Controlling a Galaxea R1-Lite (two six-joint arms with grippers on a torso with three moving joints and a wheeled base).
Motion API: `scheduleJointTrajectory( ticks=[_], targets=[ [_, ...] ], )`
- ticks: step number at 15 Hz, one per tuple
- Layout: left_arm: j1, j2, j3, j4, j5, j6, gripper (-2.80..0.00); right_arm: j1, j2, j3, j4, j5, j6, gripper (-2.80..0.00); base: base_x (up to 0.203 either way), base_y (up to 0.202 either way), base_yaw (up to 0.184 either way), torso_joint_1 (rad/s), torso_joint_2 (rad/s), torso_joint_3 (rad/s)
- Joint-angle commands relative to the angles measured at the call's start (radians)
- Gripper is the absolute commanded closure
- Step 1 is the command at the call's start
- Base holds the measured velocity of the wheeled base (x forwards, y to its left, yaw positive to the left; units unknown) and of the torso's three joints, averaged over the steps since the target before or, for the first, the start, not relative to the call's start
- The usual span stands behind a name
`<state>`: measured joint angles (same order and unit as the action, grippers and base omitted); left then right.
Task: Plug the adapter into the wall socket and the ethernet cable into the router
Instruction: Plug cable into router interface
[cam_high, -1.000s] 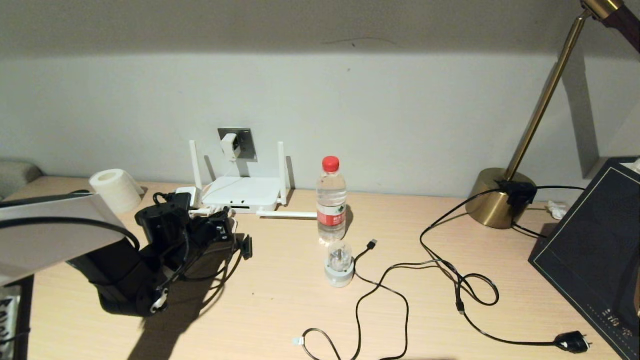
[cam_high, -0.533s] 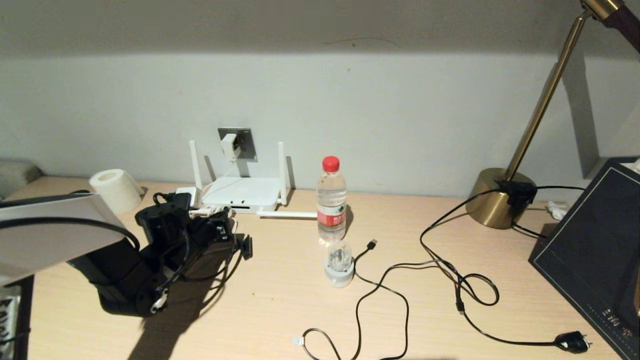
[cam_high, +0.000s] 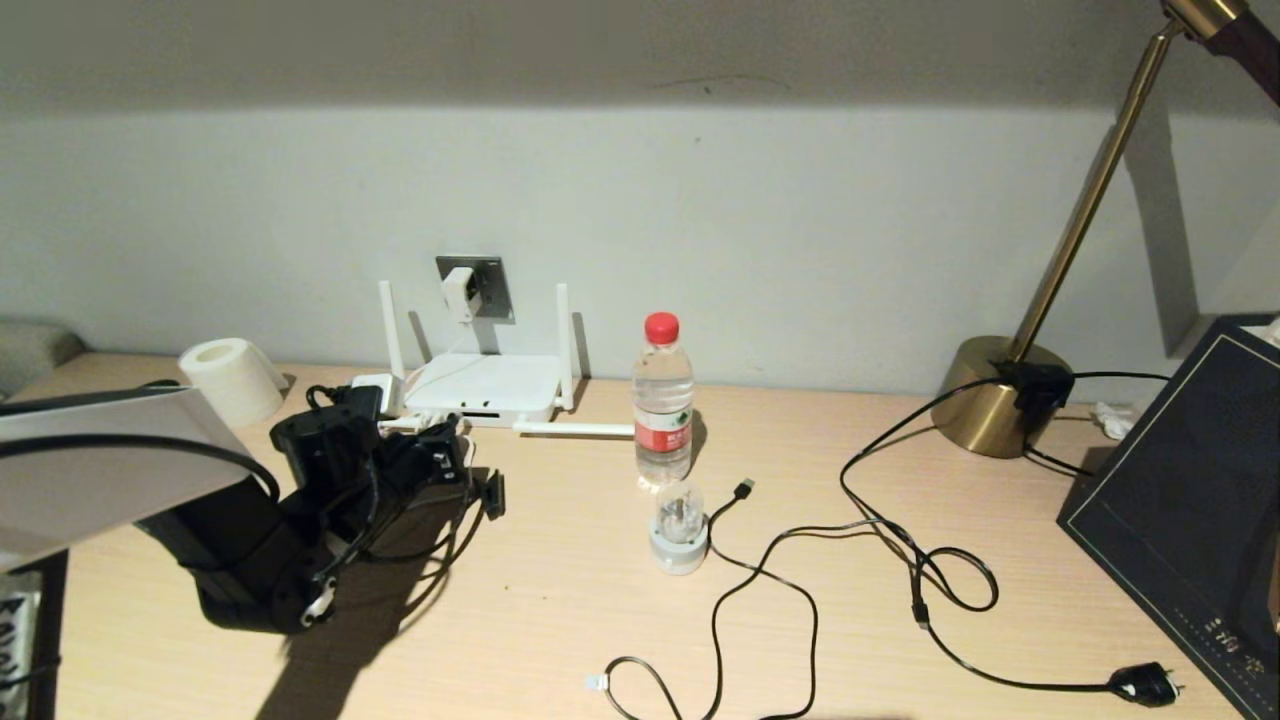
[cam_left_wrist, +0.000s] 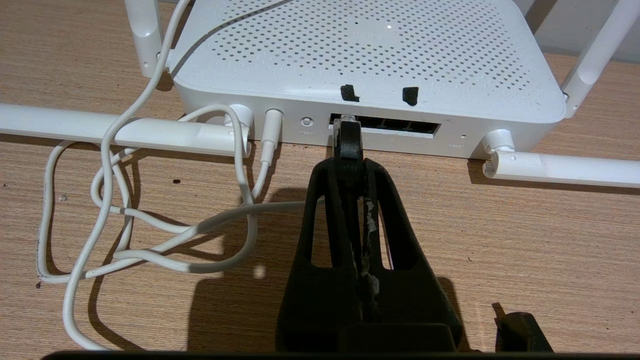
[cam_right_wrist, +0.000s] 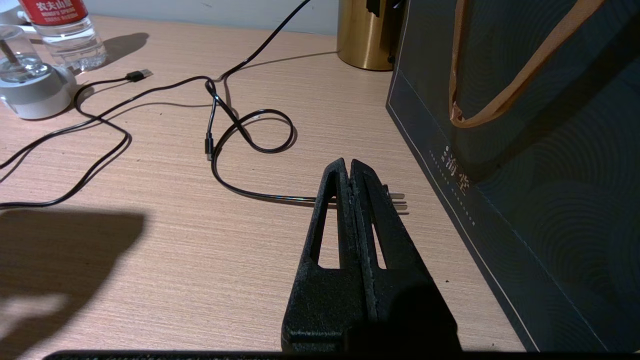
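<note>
The white router (cam_left_wrist: 360, 55) lies by the wall, below the grey wall socket (cam_high: 490, 280). The white adapter (cam_high: 458, 293) sits in that socket, its thin white cord (cam_left_wrist: 125, 215) looping down to the router. My left gripper (cam_left_wrist: 350, 162) is shut on the black ethernet cable (cam_left_wrist: 347, 142) just behind its clear tip. The tip is at the mouth of the leftmost dark port; how deep it sits I cannot tell. My right gripper (cam_right_wrist: 348, 165) hovers shut and empty over the desk at the right, beside a dark bag.
A water bottle (cam_high: 662, 400) and a round white-and-clear gadget (cam_high: 678, 530) stand mid-desk. Loose black cables run to a USB tip (cam_high: 745, 488) and a mains plug (cam_high: 1145, 683). A brass lamp base (cam_high: 1000, 395), dark bag (cam_high: 1180, 500) and tissue roll (cam_high: 232, 380) flank them.
</note>
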<state>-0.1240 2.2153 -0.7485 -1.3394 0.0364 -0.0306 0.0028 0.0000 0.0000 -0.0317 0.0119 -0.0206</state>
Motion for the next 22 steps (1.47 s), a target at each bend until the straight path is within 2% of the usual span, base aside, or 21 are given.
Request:
scheduleJointTrajectory(
  ticks=[1, 22],
  targets=[
    [0.0, 0.001, -0.002, -0.007, 0.0, 0.0, 0.0, 0.0, 0.0, 0.009, -0.001, 0.0, -0.001, 0.0, 0.0, 0.0, 0.0, 0.0, 0.0, 0.0],
    [0.0, 0.001, -0.011, -0.007, 0.0, -0.002, 0.0, 0.0, 0.0, 0.009, -0.001, 0.002, -0.001, 0.0, 0.0, 0.0, 0.0, 0.0, 0.0, 0.0]
  ],
)
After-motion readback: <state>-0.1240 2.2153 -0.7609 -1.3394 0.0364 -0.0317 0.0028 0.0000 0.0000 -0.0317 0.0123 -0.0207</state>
